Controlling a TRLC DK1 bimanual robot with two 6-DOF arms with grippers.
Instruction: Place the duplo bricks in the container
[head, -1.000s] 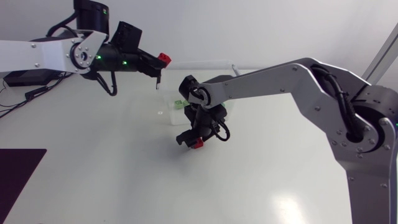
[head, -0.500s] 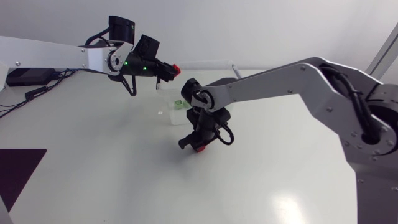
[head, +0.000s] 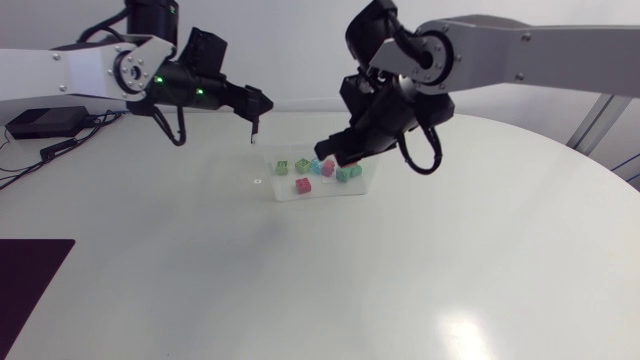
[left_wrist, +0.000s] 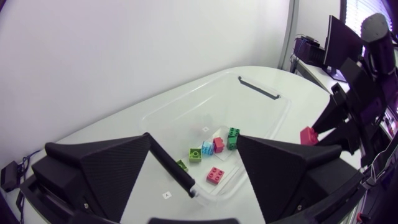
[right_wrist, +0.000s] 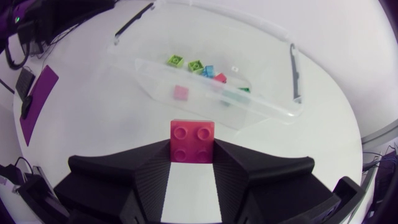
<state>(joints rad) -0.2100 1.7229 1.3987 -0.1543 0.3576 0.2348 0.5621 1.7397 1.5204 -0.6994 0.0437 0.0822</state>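
head view: the round white table (head: 470, 270) is glossy, with a pale patch of glare near its front edge. a dark mat (head: 30, 275) lies at its near left side. the clear container (head: 365, 188) stands toward the far side, with a small pale tag (head: 258, 182) on the table just beside its left end. seven loose bricks (head: 303, 185) lie on the container floor: four green, one blue and two red. my left arm comes in from the left, and my left tool (head: 252, 108) hangs above the table near the container's far left corner. my right arm reaches in from the upper right, and my right tool (head: 328, 150) is held by the container's near rim. from here i cannot make out what it carries.

left wrist view: my left tool is released, its two fingers spread wide with nothing between them. the container sits ahead of and below it, a black handle (left_wrist: 258, 87) on its far end. the seven bricks are gathered near the close end. off to the side, my right tool pinches a brick above the table.

right wrist view: my right tool is clenched on a pink-red brick (right_wrist: 193, 142), studs up, one finger pressed to each side. the container lies ahead of the tool on the white table. the dark mat is well off to one side.
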